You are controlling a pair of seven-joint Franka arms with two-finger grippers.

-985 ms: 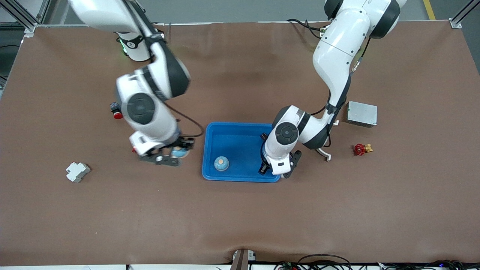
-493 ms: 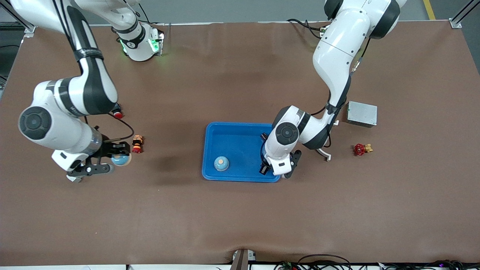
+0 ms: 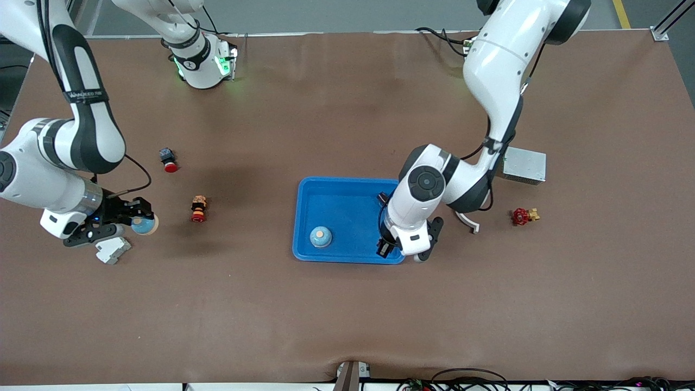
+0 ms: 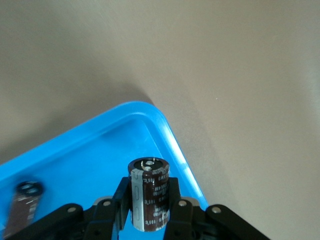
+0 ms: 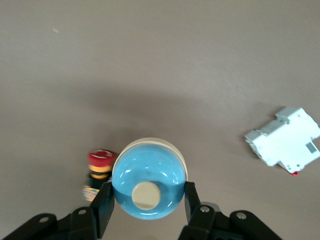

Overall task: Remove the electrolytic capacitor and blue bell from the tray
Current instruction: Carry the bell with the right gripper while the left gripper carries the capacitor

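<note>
Gripping both task items at once, you have the job about half resolved: the left gripper (image 4: 148,220) is pinched on a dark electrolytic capacitor (image 4: 148,192), held upright over the corner of the tray (image 3: 336,187) that lies nearest the front camera at the left arm's end, so that part is lifted but not yet clear of the rim; the right gripper (image 5: 147,210) is clamped on a blue bell (image 3: 144,224), carried well away from the tray toward the right arm's end of the table, over bare mat, above a white breaker block (image 3: 112,250) and near a red-and-yellow push button (image 3: 198,208). Note that a second blue bell (image 3: 320,237) sits inside the tray near its camera-side rim, and the left wrist view shows a second dark capacitor (image 4: 22,206) lying on the tray floor. Judged from this, what remains for you: set the carried bell down, carry the capacitor out over the rim and release it; whether the items left in the tray also need removing cannot be told from the task wording
</note>
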